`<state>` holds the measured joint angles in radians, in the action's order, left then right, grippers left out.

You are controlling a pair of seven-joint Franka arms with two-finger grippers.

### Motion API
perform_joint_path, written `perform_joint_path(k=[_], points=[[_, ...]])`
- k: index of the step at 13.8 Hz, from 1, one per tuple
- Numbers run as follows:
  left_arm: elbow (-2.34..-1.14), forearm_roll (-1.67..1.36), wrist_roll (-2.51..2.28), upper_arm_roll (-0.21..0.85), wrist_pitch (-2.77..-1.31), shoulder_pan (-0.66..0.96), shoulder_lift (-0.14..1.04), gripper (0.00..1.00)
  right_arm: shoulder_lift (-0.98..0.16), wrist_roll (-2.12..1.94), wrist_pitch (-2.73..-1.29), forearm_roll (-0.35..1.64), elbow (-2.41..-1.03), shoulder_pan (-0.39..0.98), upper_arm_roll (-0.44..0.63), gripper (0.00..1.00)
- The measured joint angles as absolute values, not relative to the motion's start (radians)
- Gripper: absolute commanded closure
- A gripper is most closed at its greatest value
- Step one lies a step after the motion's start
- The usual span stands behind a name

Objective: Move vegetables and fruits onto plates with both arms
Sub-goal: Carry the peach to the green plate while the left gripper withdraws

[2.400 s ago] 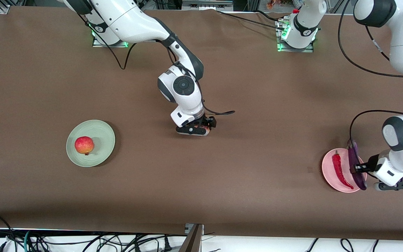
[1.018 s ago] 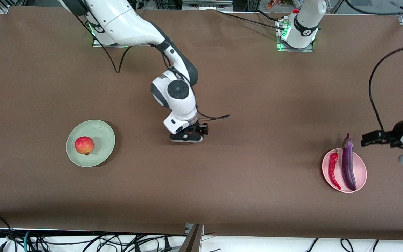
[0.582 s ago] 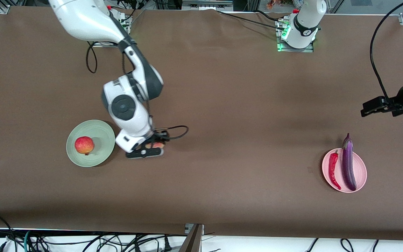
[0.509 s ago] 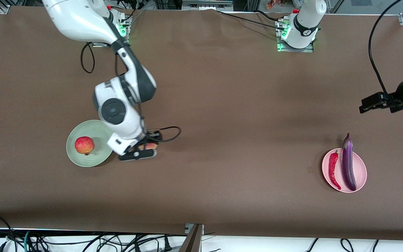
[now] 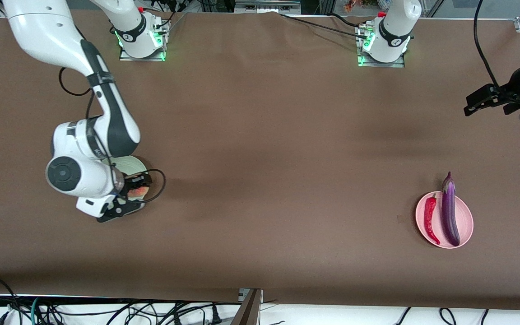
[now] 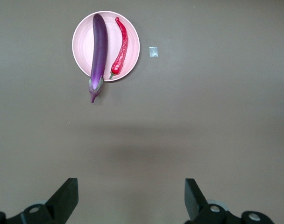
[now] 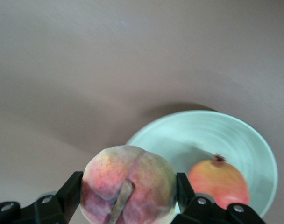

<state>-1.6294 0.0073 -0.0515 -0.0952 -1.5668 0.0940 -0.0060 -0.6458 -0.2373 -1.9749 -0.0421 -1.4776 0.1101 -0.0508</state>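
**Peach clamped over the mint-green plate's edge**

The right gripper point(image 5: 130, 197) is hanging over the rim of the mint-green plate point(image 5: 136, 163), at the right arm's end of the bench point(image 5: 264, 149). Its fingers point(image 7: 69, 193) are holding the peach point(image 7: 129, 184), one pressing each side of the fruit, so the peach is sitting squarely between them with its crease and stem facing the right wrist camera. In the front view only a sliver of the peach point(image 5: 137, 192) is showing past the wrist. The pomegranate-like fruit point(image 7: 218, 181) is resting inside the plate point(image 7: 240, 135), close beside the held peach, and the arm is hiding it from the front camera.

The left gripper point(image 5: 483, 100) is waiting up in the air over bare bench at the left arm's end, its fingers point(image 6: 65, 198) standing wide apart and holding nothing. The pink plate point(image 5: 465, 214) is lying nearer the front camera than that spot, carrying the purple eggplant point(image 5: 448, 212) and the red chili pepper point(image 5: 431, 217) side by side. The eggplant's stem end is sticking out past the rim, over the bench.
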Motion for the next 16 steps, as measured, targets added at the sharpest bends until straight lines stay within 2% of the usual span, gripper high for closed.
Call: perform_joint_path(k=[7,8,9,10,16], points=[[-1.632,0.008,-0.052,-0.091,-1.578,0.094,0.007,0.0,-0.696,-0.268,-1.983,-0.042,-1.514,0.081,-0.053,0.43],[-1.632,0.008,-0.052,-0.091,-1.578,0.094,0.007,0.0,-0.704,-0.268,-1.988,-0.042,-1.515,0.079,-0.053,0.38],[-1.632,0.008,-0.052,-0.091,-1.579,0.094,0.007,0.0,-0.711,-0.268,-1.993,-0.042,-1.515,0.076,-0.052,0.26],[-1.632,0.008,-0.052,-0.091,-1.579,0.094,0.007,0.0,-0.717,-0.268,-1.997,-0.042,-1.515,0.069,-0.052,0.02],[-1.632,0.007,-0.052,-0.093,-1.58,0.094,0.007,0.0,-0.687,-0.268,-2.002,-0.042,-1.463,0.053,-0.053,0.0]])
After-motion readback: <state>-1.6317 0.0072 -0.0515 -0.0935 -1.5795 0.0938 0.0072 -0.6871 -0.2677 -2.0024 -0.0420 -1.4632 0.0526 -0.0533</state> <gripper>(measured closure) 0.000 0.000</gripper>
